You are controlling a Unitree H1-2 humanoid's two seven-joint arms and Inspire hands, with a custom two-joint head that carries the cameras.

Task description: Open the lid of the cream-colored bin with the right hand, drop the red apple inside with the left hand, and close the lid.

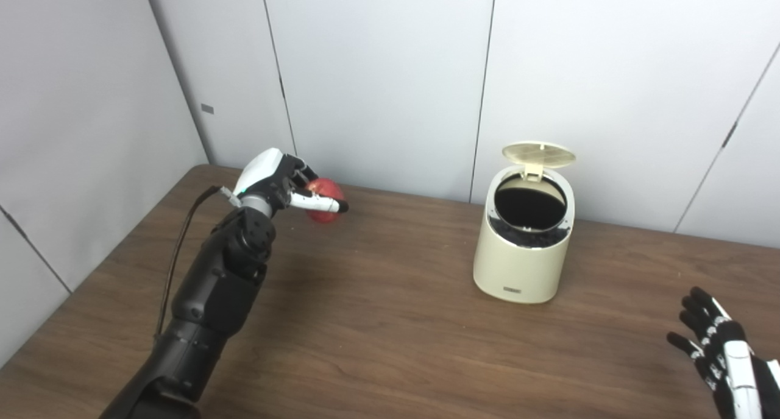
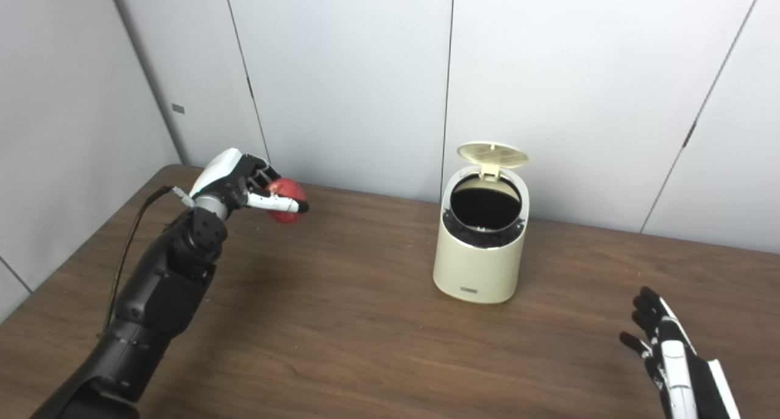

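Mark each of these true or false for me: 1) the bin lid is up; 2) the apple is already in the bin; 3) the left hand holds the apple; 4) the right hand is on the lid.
1) The lid of the cream-colored bin is up: true.
2) The red apple is already in the bin: false; it is held above the table, well to the left of the bin.
3) The left hand holds the apple: true.
4) The right hand is on the lid: false; it is open near the table's right side, apart from the bin.
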